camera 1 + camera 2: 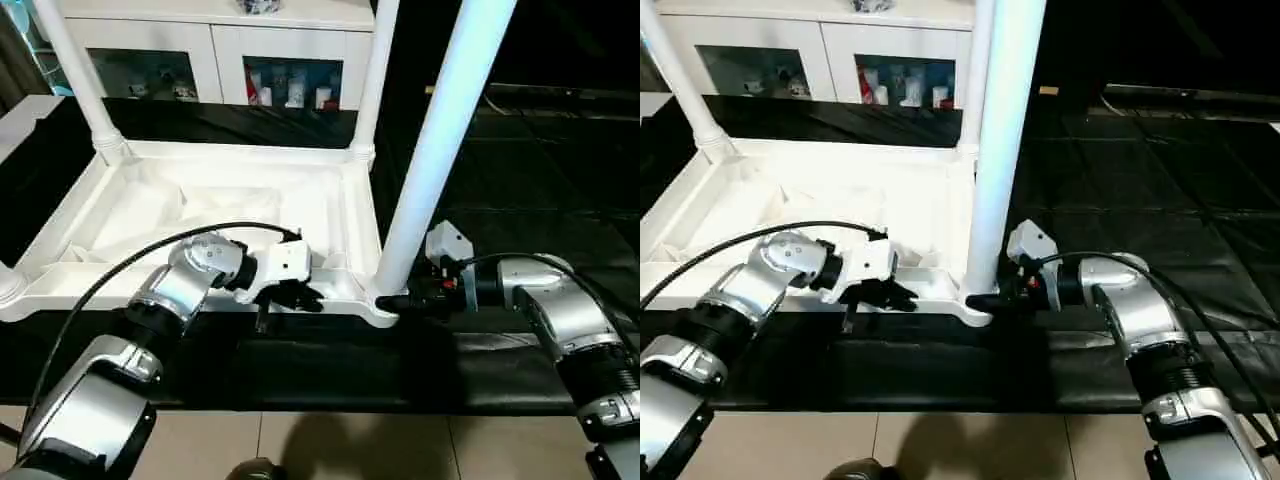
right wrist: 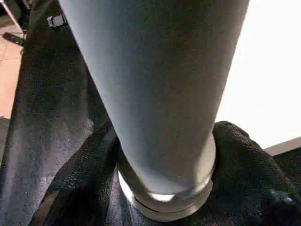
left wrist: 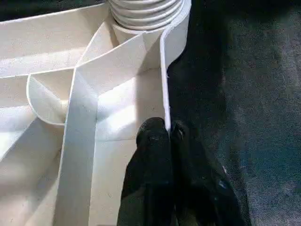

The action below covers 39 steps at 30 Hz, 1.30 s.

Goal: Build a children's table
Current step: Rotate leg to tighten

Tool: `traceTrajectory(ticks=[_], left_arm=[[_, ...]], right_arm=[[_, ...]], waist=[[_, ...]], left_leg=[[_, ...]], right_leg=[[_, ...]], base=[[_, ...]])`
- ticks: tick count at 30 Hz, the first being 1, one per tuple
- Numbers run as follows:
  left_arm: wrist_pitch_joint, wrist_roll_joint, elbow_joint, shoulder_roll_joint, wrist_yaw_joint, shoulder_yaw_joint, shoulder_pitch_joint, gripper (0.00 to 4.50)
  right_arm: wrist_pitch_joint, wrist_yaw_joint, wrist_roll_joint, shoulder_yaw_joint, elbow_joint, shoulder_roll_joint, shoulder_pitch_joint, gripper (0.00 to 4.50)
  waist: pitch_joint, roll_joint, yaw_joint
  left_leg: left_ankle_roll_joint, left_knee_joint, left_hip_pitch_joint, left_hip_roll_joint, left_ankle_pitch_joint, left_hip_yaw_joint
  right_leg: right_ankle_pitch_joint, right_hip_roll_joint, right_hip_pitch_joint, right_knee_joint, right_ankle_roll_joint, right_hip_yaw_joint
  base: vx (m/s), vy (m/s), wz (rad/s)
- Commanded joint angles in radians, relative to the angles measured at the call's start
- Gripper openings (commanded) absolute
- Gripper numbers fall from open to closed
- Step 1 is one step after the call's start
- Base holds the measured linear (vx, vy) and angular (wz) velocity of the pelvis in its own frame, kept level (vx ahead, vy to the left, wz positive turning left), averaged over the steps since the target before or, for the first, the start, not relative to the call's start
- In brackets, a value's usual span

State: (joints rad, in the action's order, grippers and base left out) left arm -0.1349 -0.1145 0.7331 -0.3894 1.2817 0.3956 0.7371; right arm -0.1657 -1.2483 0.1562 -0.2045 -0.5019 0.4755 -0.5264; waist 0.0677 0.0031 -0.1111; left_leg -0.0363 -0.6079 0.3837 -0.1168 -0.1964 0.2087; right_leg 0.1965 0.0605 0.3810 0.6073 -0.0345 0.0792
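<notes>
We are at the leg-fitting step. The top point(image 1: 200, 215) lies upside down on the dark mat point(image 1: 540, 190), ribs up, filling the head view from 9 o'clock to centre. Its long axis runs left to right. Legs stand in the two far sockets: one at 11 o'clock point(image 1: 85, 85), one at 12 o'clock point(image 1: 375, 75). A third leg point(image 1: 440, 150) rises from the near right socket, just right of centre, its long axis near upright and leaning slightly toward 1 o'clock, threaded end down. The near left socket, at 9 o'clock, is cut by the frame edge, so we cannot tell whether it is filled.

Our left gripper point(image 1: 290, 298) is pinched tight on the top's near rim, one finger point(image 3: 153, 155) inside the wall and one outside, steadying it. Our right gripper point(image 1: 405, 302) sits at the base of the near leg, fingers part open and wrapped around it just above the collar.

We judge the next move to be a swing of the whole top round on the mat with both grippers.
</notes>
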Motion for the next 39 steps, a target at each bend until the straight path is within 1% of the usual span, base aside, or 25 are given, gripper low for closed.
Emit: traceTrajectory(ticks=[1, 6, 9, 14, 16, 18, 19, 20, 21, 22, 23, 24, 25, 26, 27, 28, 29, 30, 31, 32, 33, 34, 35, 36, 39], left_arm=[[-0.009, -0.02, -0.035, -0.009, 0.009, 0.014, -0.001, 0.0], [0.007, -0.011, -0.057, -0.017, 0.03, 0.019, -0.013, 0.0], [0.01, -0.01, -0.058, -0.018, 0.032, 0.017, -0.013, 0.0], [0.05, 0.007, -0.058, -0.005, 0.009, -0.005, -0.011, 0.0], [0.081, 0.009, -0.049, 0.011, -0.036, -0.024, -0.004, 0.0], [0.173, 0.024, -0.03, 0.056, -0.147, -0.071, 0.017, 0.0], [0.224, 0.035, -0.017, 0.089, -0.223, -0.1, 0.034, 0.0], [0.256, 0.041, -0.009, 0.111, -0.272, -0.118, 0.047, 0.0], [0.286, 0.046, -0.001, 0.138, -0.332, -0.139, 0.061, 0.0], [0.32, 0.053, 0.005, 0.165, -0.394, -0.161, 0.075, 0.0], [0.34, 0.059, 0.007, 0.178, -0.419, -0.172, 0.081, 0.0], [0.403, 0.083, -0.001, 0.233, -0.501, -0.208, 0.102, 0.0], [0.424, 0.093, -0.009, 0.257, -0.526, -0.22, 0.109, 0.0], [0.437, 0.093, -0.016, 0.277, -0.546, -0.224, 0.115, 0.0], [0.447, 0.089, -0.025, 0.292, -0.562, -0.226, 0.119, 0.0], [0.454, 0.089, -0.028, 0.3, -0.57, -0.228, 0.121, 0.0], [0.468, 0.083, -0.033, 0.318, -0.595, -0.234, 0.127, 0.0], [0.468, 0.083, -0.033, 0.318, -0.595, -0.234, 0.127, 0.0], [0.474, 0.079, -0.035, 0.326, -0.609, -0.237, 0.13, 0.0], [0.481, 0.075, -0.039, 0.331, -0.615, -0.237, 0.13, 0.0], [0.485, 0.071, -0.043, 0.333, -0.618, -0.236, 0.129, 0.0], [0.491, 0.067, -0.05, 0.333, -0.62, -0.232, 0.124, 0.0], [0.491, 0.067, -0.05, 0.333, -0.62, -0.232, 0.124, 0.0], [0.492, 0.061, -0.055, 0.329, -0.624, -0.227, 0.12, 0.0], [0.499, 0.056, -0.063, 0.32, -0.637, -0.225, 0.115, 0.0]], right_arm=[[-0.025, -0.049, -0.037, -0.084, -0.05, -0.004, 0.056, 2.68], [-0.026, -0.05, -0.024, -0.074, -0.029, -0.015, 0.084, 2.68], [-0.021, -0.041, -0.026, -0.07, -0.034, -0.023, 0.086, 2.68], [-0.044, 0.022, -0.005, -0.035, -0.048, -0.056, 0.091, 2.68], [-0.058, 0.102, -0.006, -0.007, -0.073, -0.083, 0.086, 2.68], [-0.082, 0.274, -0.008, 0.048, -0.128, -0.142, 0.074, 2.68], [-0.088, 0.368, -0.008, 0.076, -0.163, -0.179, 0.064, 2.68], [-0.089, 0.425, -0.009, 0.094, -0.187, -0.202, 0.055, 2.68], [-0.087, 0.485, -0.013, 0.108, -0.217, -0.227, 0.041, 2.68], [-0.085, 0.54, -0.015, 0.12, -0.246, -0.25, 0.026, 2.68], [-0.086, 0.565, -0.013, 0.129, -0.261, -0.262, 0.018, 2.68], [-0.091, 0.687, 0.004, 0.171, -0.331, -0.32, -0.027, 2.68], [-0.094, 0.746, 0.015, 0.193, -0.364, -0.348, -0.05, 2.68], [-0.089, 0.791, 0.023, 0.207, -0.396, -0.375, -0.075, 2.68], [-0.082, 0.826, 0.028, 0.219, -0.421, -0.397, -0.096, 2.68], [-0.079, 0.841, 0.031, 0.224, -0.434, -0.409, -0.109, 2.68], [-0.072, 0.884, 0.039, 0.245, -0.468, -0.44, -0.141, 2.68], [-0.072, 0.884, 0.039, 0.245, -0.468, -0.44, -0.141, 2.68], [-0.07, 0.906, 0.043, 0.257, -0.485, -0.455, -0.157, 2.68], [-0.065, 0.93, 0.047, 0.27, -0.506, -0.469, -0.176, 2.68], [-0.06, 0.948, 0.049, 0.279, -0.521, -0.478, -0.189, 2.68], [-0.051, 0.964, 0.042, 0.283, -0.538, -0.484, -0.2, 2.68], [-0.051, 0.964, 0.042, 0.283, -0.538, -0.484, -0.2, 2.68], [-0.045, 0.971, 0.036, 0.288, -0.548, -0.487, -0.204, 2.68], [-0.028, 0.994, 0.019, 0.296, -0.582, -0.49, -0.221, 2.68]], waist=[[-0.037, 0.003, 0.009], [-0.034, 0.012, 0.008], [-0.032, 0.011, 0.01], [-0.024, 0.013, 0.01], [-0.02, 0.014, 0.016], [-0.014, 0.015, 0.03], [-0.011, 0.013, 0.036], [-0.006, 0.012, 0.045], [-0.002, 0.014, 0.054], [-0.003, 0.016, 0.058], [0.001, 0.022, 0.071], [-0.003, 0.026, 0.082], [-0.004, 0.029, 0.086], [-0.001, 0.03, 0.092], [-0.002, 0.027, 0.099], [-0.001, 0.024, 0.101], [-0.004, 0.015, 0.103], [-0.003, 0.014, 0.101], [-0.009, 0.014, 0.098], [-0.01, 0.016, 0.096], [-0.011, 0.018, 0.096], [-0.016, 0.012, 0.098], [-0.018, 0.016, 0.095], [-0.018, 0.017, 0.092], [-0.024, 0.015, 0.086]], left_leg=[[0.023, 0.098, -0.035, -0.15, -0.315, -0.074], [0.011, 0.103, -0.034, -0.15, -0.291, -0.072], [0.008, 0.104, -0.033, -0.15, -0.297, -0.072], [0.031, 0.108, -0.038, -0.153, -0.362, -0.076], [0.049, 0.113, -0.038, -0.154, -0.394, -0.081], [0.084, 0.115, -0.043, -0.153, -0.464, -0.09], [0.092, 0.114, -0.045, -0.15, -0.497, -0.091], [0.112, 0.108, -0.057, -0.143, -0.569, -0.101], [0.124, 0.106, -0.062, -0.14, -0.616, -0.113], [0.133, 0.108, -0.063, -0.141, -0.637, -0.118], [0.149, 0.122, -0.057, -0.144, -0.688, -0.125], [0.175, 0.14, -0.049, -0.147, -0.743, -0.128], [0.189, 0.147, -0.046, -0.147, -0.76, -0.128], [0.204, 0.154, -0.047, -0.141, -0.79, -0.123], [0.2, 0.138, -0.055, -0.132, -0.783, -0.119], [0.187, 0.131, -0.053, -0.129, -0.766, -0.12], [0.154, 0.124, -0.041, -0.13, -0.7, -0.122], [0.127, 0.12, -0.037, -0.131, -0.633, -0.121], [0.107, 0.119, -0.031, -0.137, -0.56, -0.117], [0.101, 0.119, -0.031, -0.14, -0.53, -0.115], [0.1, 0.123, -0.03, -0.144, -0.495, -0.109], [0.097, 0.124, -0.029, -0.144, -0.477, -0.105], [0.092, 0.125, -0.027, -0.144, -0.438, -0.099], [0.084, 0.123, -0.031, -0.143, -0.422, -0.092], [0.052, 0.116, -0.027, -0.142, -0.351, -0.084]], right_leg=[[0.284, 0.146, -0.02, -0.086, -0.218, -0.082], [0.205, 0.143, -0.023, -0.084, -0.232, -0.08], [0.205, 0.143, -0.024, -0.085, -0.242, -0.079], [0.344, 0.15, -0.017, -0.099, -0.224, -0.085], [0.394, 0.15, -0.013, -0.102, -0.214, -0.085], [0.475, 0.153, -0.004, -0.107, -0.203, -0.088], [0.516, 0.154, 0.002, -0.111, -0.198, -0.089], [0.634, 0.157, 0.008, -0.123, -0.164, -0.08], [0.713, 0.159, 0.01, -0.135, -0.123, -0.07], [0.715, 0.156, 0.007, -0.137, -0.109, -0.065], [0.663, 0.145, -0.002, -0.135, -0.098, -0.052], [0.553, 0.133, -0.013, -0.117, -0.108, -0.043], [0.505, 0.132, -0.014, -0.105, -0.121, -0.045], [0.474, 0.129, -0.003, -0.103, -0.136, -0.046], [0.495, 0.141, 0.005, -0.116, -0.14, -0.05], [0.516, 0.15, 0.005, -0.124, -0.137, -0.053], [0.556, 0.167, -0.007, -0.132, -0.13, -0.059], [0.577, 0.175, -0.007, -0.138, -0.13, -0.064], [0.542, 0.179, -0.011, -0.135, -0.142, -0.072], [0.506, 0.178, -0.01, -0.133, -0.154, -0.074], [0.428, 0.169, -0.008, -0.123, -0.18, -0.075], [0.388, 0.164, -0.011, -0.118, -0.191, -0.073], [0.314, 0.163, -0.013, -0.11, -0.213, -0.074], [0.282, 0.162, -0.012, -0.11, -0.224, -0.074], [0.24, 0.166, -0.022, -0.107, -0.239, -0.075]], base=[[0.0, 0.0, 0.0], [0.0, 0.0, 0.0], [0.0, 0.0, 0.0], [0.0, 0.0, 0.0], [0.0, 0.0, 0.0], [0.0, 0.0, 0.0], [-0.053, 0.007, -0.04], [-0.069, 0.019, -0.1], [-0.069, 0.019, -0.1], [-0.063, 0.038, -0.16], [-0.047, 0.062, -0.17], [-0.047, 0.062, -0.17], [-0.011, 0.064, -0.14], [0.0, 0.0, 0.0], [0.0, 0.0, 0.0], [0.0, 0.0, 0.0], [0.0, 0.0, 0.0], [0.0, 0.0, 0.0], [0.0, 0.0, 0.0], [0.0, 0.0, 0.0], [0.0, 0.0, 0.0], [0.0, 0.0, 0.0], [0.0, 0.0, 0.0], [0.0, 0.0, 0.0], [0.0, 0.0, 0.0]])
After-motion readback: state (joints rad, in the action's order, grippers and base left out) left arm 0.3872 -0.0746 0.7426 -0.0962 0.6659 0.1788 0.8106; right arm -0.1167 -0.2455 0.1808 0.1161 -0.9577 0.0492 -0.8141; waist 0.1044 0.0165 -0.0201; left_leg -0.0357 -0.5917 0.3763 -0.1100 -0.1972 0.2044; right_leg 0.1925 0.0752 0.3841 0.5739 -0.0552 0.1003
